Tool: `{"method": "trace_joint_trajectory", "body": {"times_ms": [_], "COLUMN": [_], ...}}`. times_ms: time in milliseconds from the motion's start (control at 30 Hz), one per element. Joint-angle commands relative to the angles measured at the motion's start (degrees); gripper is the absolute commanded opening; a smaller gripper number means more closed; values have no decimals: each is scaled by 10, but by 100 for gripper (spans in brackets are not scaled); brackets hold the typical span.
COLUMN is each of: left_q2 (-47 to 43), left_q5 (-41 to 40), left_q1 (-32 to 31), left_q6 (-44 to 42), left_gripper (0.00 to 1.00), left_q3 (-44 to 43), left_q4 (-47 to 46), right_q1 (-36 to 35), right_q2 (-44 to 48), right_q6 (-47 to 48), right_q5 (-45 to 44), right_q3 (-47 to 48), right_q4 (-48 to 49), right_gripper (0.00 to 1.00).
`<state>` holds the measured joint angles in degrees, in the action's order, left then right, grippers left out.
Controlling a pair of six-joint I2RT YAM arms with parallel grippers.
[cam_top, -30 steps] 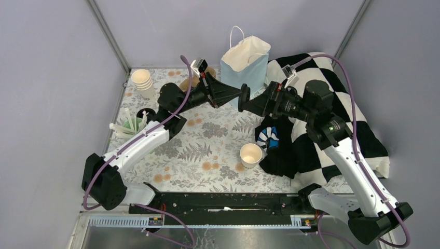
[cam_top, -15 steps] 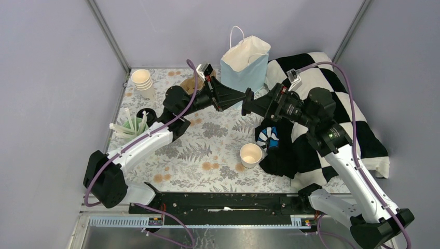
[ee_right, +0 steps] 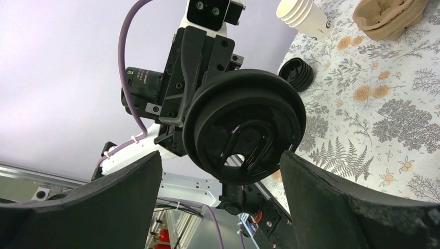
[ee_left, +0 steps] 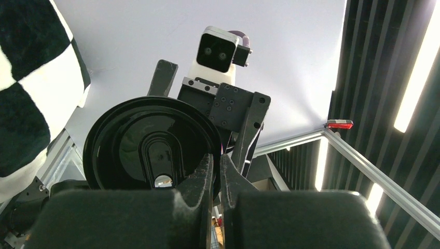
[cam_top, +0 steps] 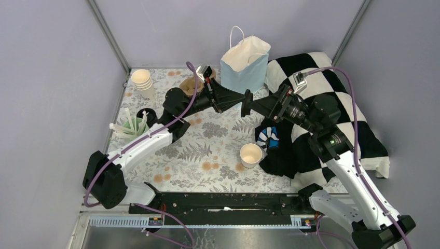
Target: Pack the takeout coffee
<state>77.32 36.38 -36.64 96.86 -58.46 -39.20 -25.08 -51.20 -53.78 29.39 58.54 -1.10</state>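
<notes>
As the top camera sees it: the left gripper (cam_top: pixel 240 101) and right gripper (cam_top: pixel 254 106) meet tip to tip above the fern-printed bench (cam_top: pixel 207 150), just in front of the blue paper bag (cam_top: pixel 244 70). A round black lid (cam_top: pixel 246 108) stands on edge between them.
Cup: a white paper cup (cam_top: pixel 250 154), lidless and upright, sits on the bench beside a rumpled black cloth (cam_top: pixel 280 155), well apart from the bag.
Left wrist, lid: the black lid (ee_left: pixel 150 148) is a glossy moulded plastic disc with a raised rim, an oval recess and a small sip hole.
Left wrist, grip: the left gripper (ee_left: pixel 217 163) has its grainy fingers almost together, pinching the lid's right-hand rim.
Right wrist, grip: the right gripper (ee_right: pixel 220 155) has its matte, rough fingers spread wide to either side of the black lid (ee_right: pixel 244 124), holding nothing.
Right wrist, bench beyond: stacked spare lids (ee_right: pixel 297 73), nested cream cups (ee_right: pixel 302 14) and a brown pulp carrier (ee_right: pixel 392 18).
</notes>
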Motion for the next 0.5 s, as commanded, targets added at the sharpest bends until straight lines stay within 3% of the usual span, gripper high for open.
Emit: {"method": "trace_joint_trajectory", "body": {"times_ms": [0,200,467], "left_q2": [-22,-27,-23], "left_q5": [-10,-11,-12], "left_q1": [-2,-2,-5], "left_q6": [9,15,29], "left_gripper": [7,6,6], "left_q3": [2,11,17], "left_q4": [-56,-65,-87], "right_q1": [7,9,11], "right_q2": [-4,-2,-15], "right_q6": [-20,-25,-45], "right_q5": [-3,-4,14], "right_q3": [-5,-19,-26], "right_q4": [47,51,87], "right_gripper": [90,99,91]}}
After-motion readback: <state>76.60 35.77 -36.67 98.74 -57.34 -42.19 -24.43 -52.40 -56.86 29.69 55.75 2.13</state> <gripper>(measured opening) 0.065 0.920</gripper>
